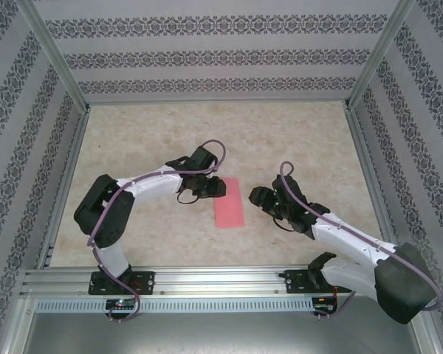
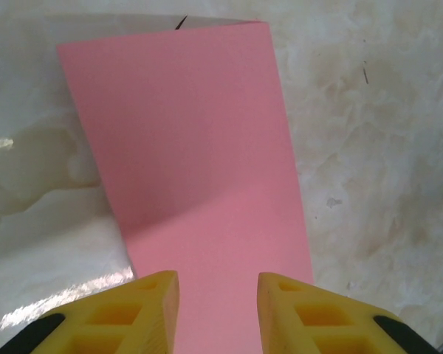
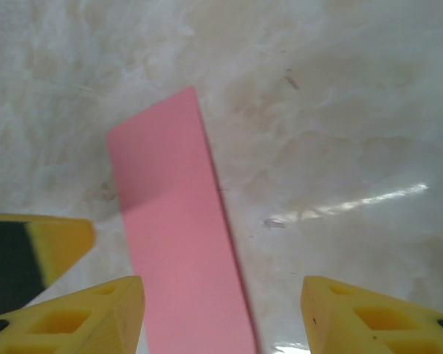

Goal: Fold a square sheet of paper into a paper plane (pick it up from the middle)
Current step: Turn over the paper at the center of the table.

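Here I am over the marbled counter [image 1: 170,140], and the pink sheet of paper [image 1: 229,205] lies flat on it, a narrow rectangle midway between my two arms. My left jaws sit at its far left corner in the top view. Through the left wrist camera the sheet [image 2: 199,169] runs away from me, and its near end shows in the gap between my two yellow fingers [image 2: 125,317]. The left jaws stand apart with nothing pinched in them. My right jaws hang just beside the sheet's right edge. From the right wrist camera the sheet [image 3: 177,236] is a slanted strip, its near end between the yellow fingers [image 3: 369,317] and closer to the left one. The right jaws are spread wide and hold nothing.
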Robot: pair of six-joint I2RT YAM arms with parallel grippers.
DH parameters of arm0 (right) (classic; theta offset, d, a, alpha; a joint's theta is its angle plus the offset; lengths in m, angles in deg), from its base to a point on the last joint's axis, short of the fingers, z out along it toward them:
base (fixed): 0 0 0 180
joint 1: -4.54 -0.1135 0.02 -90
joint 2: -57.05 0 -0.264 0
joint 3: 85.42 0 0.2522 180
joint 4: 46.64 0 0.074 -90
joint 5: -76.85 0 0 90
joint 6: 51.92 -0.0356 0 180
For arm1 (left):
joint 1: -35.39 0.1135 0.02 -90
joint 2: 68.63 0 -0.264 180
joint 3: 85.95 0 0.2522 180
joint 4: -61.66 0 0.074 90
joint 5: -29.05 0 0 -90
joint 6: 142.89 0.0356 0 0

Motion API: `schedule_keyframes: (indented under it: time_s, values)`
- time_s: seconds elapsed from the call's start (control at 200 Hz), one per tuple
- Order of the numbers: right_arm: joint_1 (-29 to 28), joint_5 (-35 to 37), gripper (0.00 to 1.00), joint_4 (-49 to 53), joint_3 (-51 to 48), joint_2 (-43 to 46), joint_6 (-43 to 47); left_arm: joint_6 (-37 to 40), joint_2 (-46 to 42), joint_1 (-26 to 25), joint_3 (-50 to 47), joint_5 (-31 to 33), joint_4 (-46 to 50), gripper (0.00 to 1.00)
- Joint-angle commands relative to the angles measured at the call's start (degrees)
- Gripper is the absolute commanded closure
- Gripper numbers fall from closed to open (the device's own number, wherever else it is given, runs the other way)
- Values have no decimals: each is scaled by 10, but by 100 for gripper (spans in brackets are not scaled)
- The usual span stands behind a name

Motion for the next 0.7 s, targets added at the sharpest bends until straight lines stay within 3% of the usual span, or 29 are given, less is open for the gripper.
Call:
schedule_keyframes:
  time_s: [0.0,0.37,0.694]
  values:
    - [8,-67,41,-46,7,-31,19,0,18,-9,20,-7,6,65]
    - [8,-144,43,-106,51,-157,24,14,52,-9,24,27,21,68]
    - [6,-154,43,-100,91,-245,33,25,58,-10,15,36,22,69]
